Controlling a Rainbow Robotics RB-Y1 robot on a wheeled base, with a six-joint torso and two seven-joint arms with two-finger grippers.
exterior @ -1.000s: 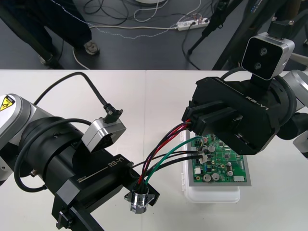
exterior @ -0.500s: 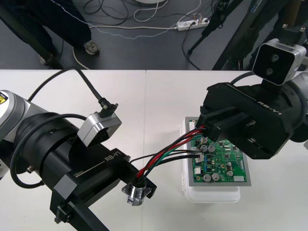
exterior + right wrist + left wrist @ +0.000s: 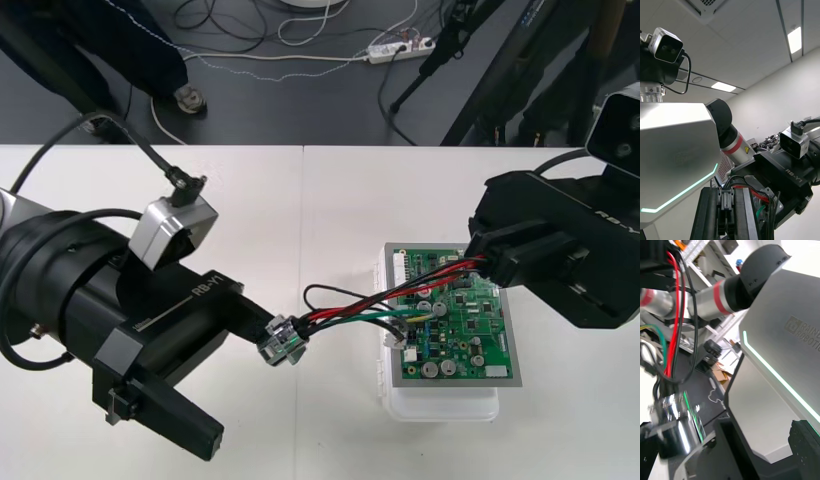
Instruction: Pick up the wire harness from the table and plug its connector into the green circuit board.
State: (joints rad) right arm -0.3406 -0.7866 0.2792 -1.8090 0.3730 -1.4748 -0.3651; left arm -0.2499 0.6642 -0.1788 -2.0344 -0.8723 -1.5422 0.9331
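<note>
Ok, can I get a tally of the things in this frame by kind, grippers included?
green circuit board: 1
white base: 1
wire harness: 1
grippers: 2, left gripper, open, and right gripper, shut on the wire harness
Total: 5

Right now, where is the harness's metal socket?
In the front view, the metal socket is at the tip of the left gripper, just left of the green circuit board.

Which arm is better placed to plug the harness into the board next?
Right. The right tool grips the harness by its wires over the green board; the left tool is open by its socket, off to the board's left.
</note>
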